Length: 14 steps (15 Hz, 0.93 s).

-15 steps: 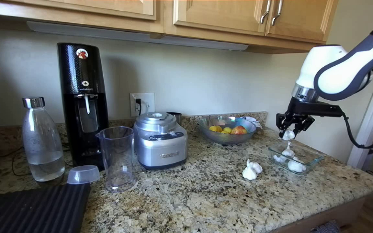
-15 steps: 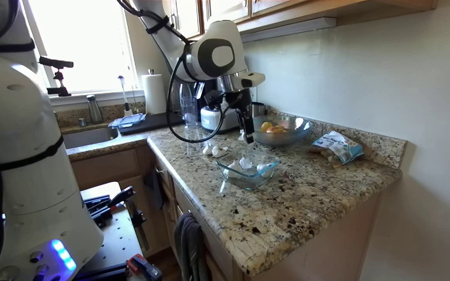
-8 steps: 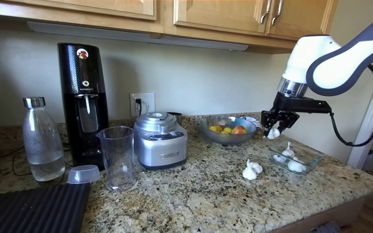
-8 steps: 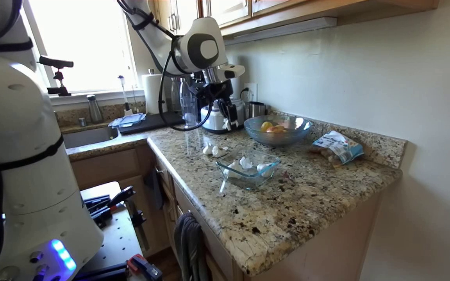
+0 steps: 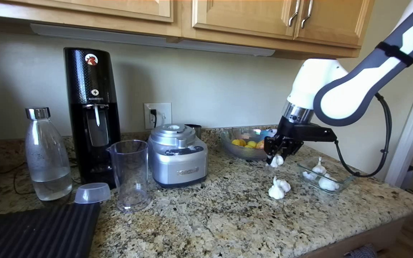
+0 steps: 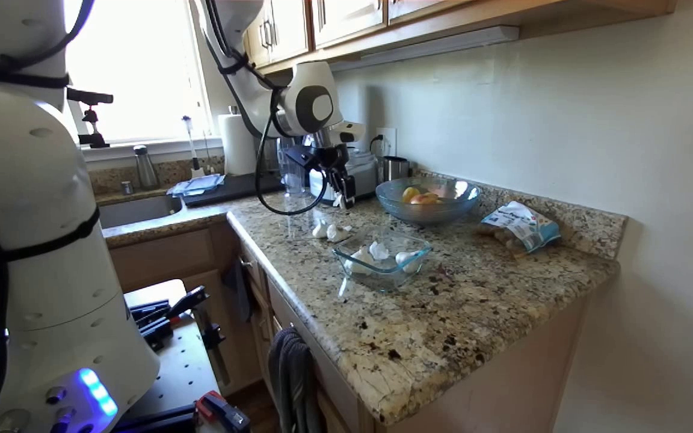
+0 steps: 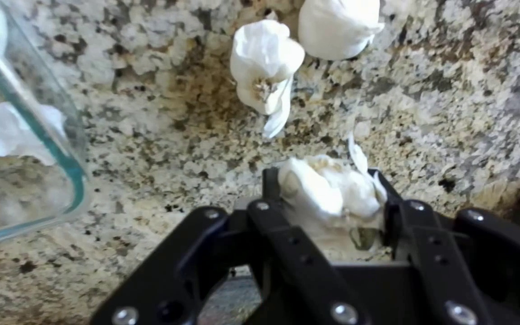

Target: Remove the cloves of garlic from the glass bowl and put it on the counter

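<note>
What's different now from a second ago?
Still gripping a garlic bulb, the end effector moved away from the glass bowl, then down toward the counter. Nothing was let go. The garlic in the bowl and the two bulbs on the counter stayed put.

the wrist view's left edge cuts off the glass bowl [image 7: 68, 164].

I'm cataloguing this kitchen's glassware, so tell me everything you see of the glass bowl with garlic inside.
The glass bowl is clear, shallow and four-sided, open on top, with rounded corners and a rim that looks blue-green. It sits upright on the speckled granite counter. Inside lie at least three white pieces of garlic, one of them perhaps only papery skin. In the wrist view, the hand is apart from it.
</note>
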{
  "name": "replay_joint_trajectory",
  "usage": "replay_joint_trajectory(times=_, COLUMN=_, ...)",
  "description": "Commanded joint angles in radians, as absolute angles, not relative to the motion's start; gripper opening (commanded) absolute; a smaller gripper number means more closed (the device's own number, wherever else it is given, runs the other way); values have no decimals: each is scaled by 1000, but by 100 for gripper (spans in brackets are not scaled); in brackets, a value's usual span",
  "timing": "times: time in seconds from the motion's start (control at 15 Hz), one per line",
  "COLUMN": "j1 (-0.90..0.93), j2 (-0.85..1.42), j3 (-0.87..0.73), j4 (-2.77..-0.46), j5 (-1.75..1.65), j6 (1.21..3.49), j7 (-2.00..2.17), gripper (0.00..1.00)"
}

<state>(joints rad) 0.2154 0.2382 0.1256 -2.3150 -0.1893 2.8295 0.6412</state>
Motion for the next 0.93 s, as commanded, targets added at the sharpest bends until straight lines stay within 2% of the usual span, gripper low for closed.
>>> replay_joint_trajectory(times=0.0, j1=260, j2=358, j3=107, j4=-2230, j5=-146, j6=2842, j7=582, gripper=23)
replay_joint_trajectory(times=0.33, j1=290, j2=401, j3=101, j4=-2197, j5=-85, j6=2842, j7=522, gripper=23)
replay_joint_trajectory(times=0.4, j1=301, j2=386, j3=88, j4=-2210, j5=-86, j6=2842, j7=518, gripper=59)
replay_joint_trajectory(times=0.47, j1=318, j2=363, j3=66, j4=-2227, j5=-101, j6=2838, j7=524, gripper=74)
replay_joint_trajectory(times=0.73, j1=307, j2=302, j3=65, j4=-2263, j5=-72, j6=2795, j7=505, gripper=98)
replay_joint_trajectory(times=0.87, j1=301, j2=274, j3=59, j4=-2275, j5=-58, j6=2768, j7=507, gripper=100)
